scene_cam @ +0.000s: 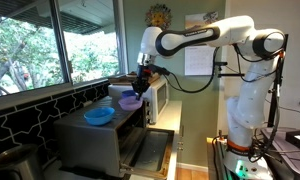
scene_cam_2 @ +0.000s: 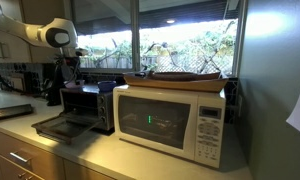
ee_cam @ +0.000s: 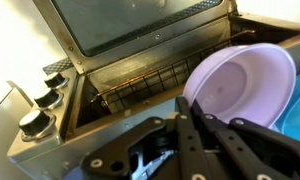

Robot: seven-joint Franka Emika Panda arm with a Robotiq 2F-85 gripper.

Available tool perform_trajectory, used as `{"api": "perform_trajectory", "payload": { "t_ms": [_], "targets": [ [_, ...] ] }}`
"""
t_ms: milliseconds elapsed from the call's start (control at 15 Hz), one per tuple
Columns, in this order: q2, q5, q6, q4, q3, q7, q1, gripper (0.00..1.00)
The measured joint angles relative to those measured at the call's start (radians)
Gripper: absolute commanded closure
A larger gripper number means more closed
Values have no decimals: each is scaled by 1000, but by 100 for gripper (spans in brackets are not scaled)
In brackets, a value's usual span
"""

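- Above the front lip of the toaster oven (scene_cam: 95, 140), the purple bowl (ee_cam: 240, 85) is hanging at the tips of the end effector (ee_cam: 187, 108), which is closing on its near rim in a thin pinch.
- Judging by that narrow edge grip, the bowl is risking a swing or a slip. A drop would be sending it onto the open door (scene_cam_2: 58, 126) or into the oven mouth.
- Being round, the bowl is showing no long axis. Its opening is facing up and tipping slightly toward the wrist camera.
- Just beside it, the blue bowl (scene_cam: 99, 116) is sitting on the oven top. A sideways move could be knocking it off.
- Farther right in an exterior view, the microwave (scene_cam_2: 175, 115) is standing on the same bench (scene_cam_2: 90, 152), close beside the toaster oven.
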Motion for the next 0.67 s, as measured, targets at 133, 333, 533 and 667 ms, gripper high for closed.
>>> {"api": "perform_trajectory", "payload": {
  "t_ms": [133, 333, 533, 667],
  "targets": [
    [-56, 20, 22, -71, 1, 0, 0, 99],
    [-137, 41, 45, -172, 4, 2, 0, 99],
    [-205, 64, 56, -262, 9, 10, 0, 99],
    [-241, 81, 66, -313, 14, 13, 0, 99]
  ]
}}
